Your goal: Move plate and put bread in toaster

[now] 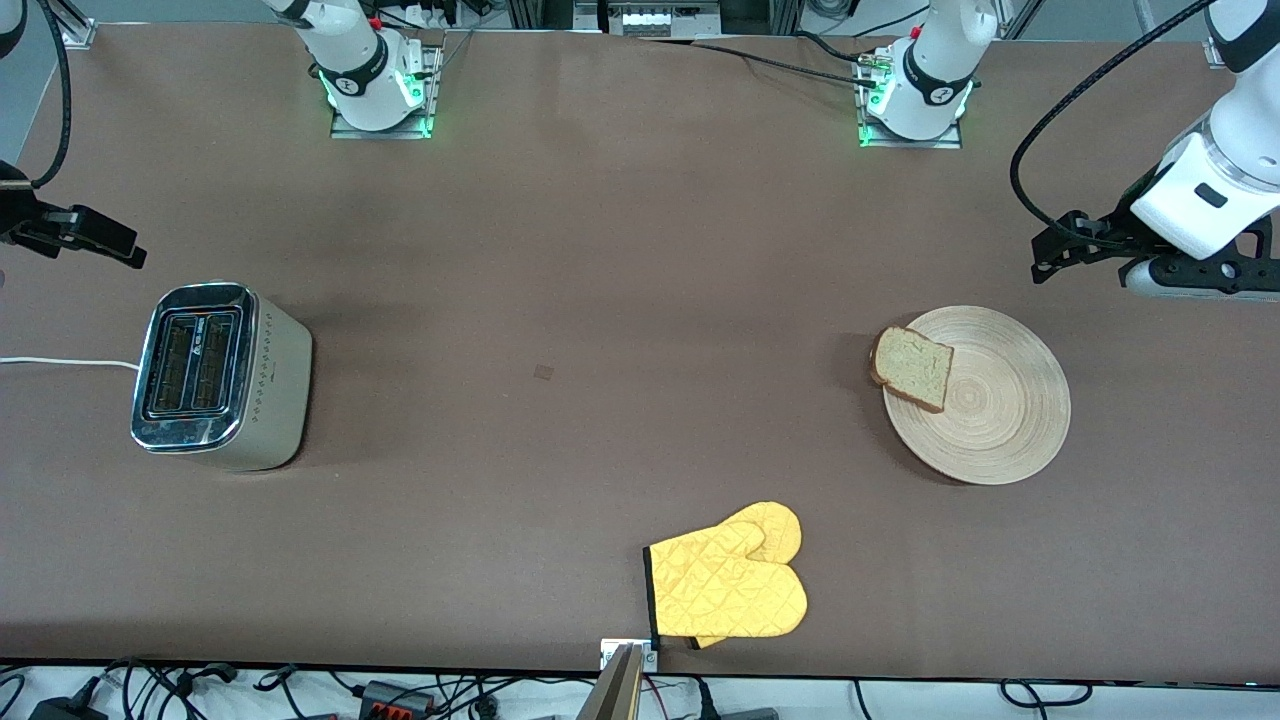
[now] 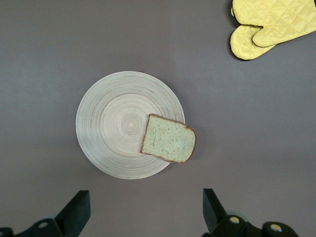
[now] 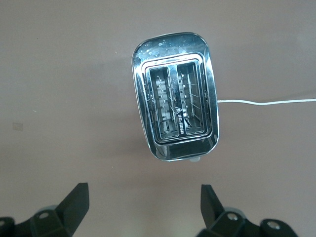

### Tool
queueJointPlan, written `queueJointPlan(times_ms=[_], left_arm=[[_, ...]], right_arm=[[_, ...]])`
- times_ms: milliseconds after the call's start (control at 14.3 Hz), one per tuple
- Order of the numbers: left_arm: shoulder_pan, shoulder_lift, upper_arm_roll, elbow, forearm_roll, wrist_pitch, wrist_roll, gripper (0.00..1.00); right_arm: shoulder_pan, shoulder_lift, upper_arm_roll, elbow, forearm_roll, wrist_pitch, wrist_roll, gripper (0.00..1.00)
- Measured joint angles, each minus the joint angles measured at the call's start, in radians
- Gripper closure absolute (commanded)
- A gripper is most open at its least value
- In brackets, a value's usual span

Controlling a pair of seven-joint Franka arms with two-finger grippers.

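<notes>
front view, item by item. plate (image 1: 990, 410): round, light wood with ring grain, flat on the table toward the left arm's end; unmoved as far as can be judged. bread (image 1: 911, 366): one tan slice with brown crust, lying on the plate's rim on the side toward the toaster, one corner overhanging onto the table; not gripped by anything. toaster (image 1: 215, 372): chrome-topped, two slots facing up, standing toward the right arm's end of the table, well apart from the plate; white cord (image 1: 60, 362) trails off the table edge. right wrist view shows both slots of the toaster (image 3: 175, 98) empty, only wire guides inside. oven mitts (image 1: 735, 585): yellow, quilted, a pair overlapping, nearer the front camera than the plate, between plate and toaster; no part in the task.

left gripper (image 1: 1075, 245): in the air toward the left arm's end, just off the plate's edge on the base side; jaws spread wide, nothing between them. left wrist view looks straight down on the plate (image 2: 129, 124) and bread (image 2: 169, 138), with the gripper (image 2: 143, 212) clear of both. right gripper (image 3: 143, 210): over the table beside the toaster, jaws wide, empty.

progress, judged: nothing done. left to do: move the plate, lift the bread, carry it across to the toaster, drop it into a slot.
</notes>
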Motion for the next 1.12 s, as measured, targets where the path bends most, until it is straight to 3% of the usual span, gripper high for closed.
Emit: queueJointPlan(times_ms=[1115], left_arm=[[0.000, 0.000, 0.000, 0.000, 0.000, -0.012, 0.000, 0.00]], right_arm=[[0.000, 0.001, 0.000, 0.008, 0.000, -0.016, 0.000, 0.00]])
